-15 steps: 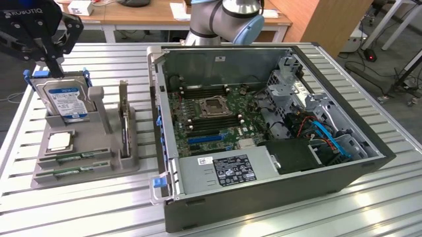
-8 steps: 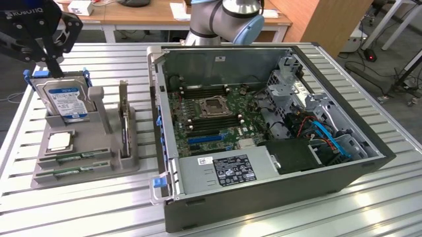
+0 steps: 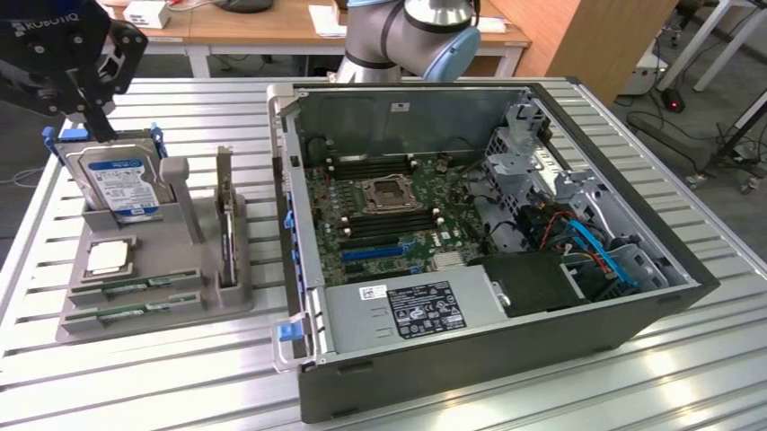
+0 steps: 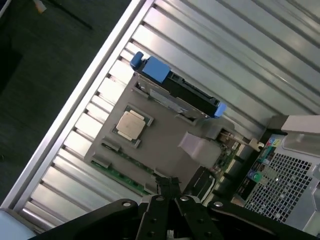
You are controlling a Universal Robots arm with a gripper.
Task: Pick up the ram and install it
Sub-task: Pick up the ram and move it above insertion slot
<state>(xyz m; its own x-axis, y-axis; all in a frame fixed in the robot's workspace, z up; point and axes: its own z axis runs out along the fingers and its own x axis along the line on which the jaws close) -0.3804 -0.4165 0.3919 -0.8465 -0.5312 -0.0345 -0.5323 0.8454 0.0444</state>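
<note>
Two green ram sticks lie flat in slots along the front of a grey holder on the table, at the exterior view's left. In the wrist view the ram shows as a green strip along the holder's edge, just beyond the fingertips. My gripper hangs above the holder's middle, with its fingers shut and nothing between them. The same shut gripper appears in the wrist view. The open computer case stands at the exterior view's right, its motherboard with long slots exposed.
The holder also carries an upright hard drive with blue brackets, a square silver processor and an upright card. The slatted metal table runs around both. Cables and a drive cage crowd the case's right side.
</note>
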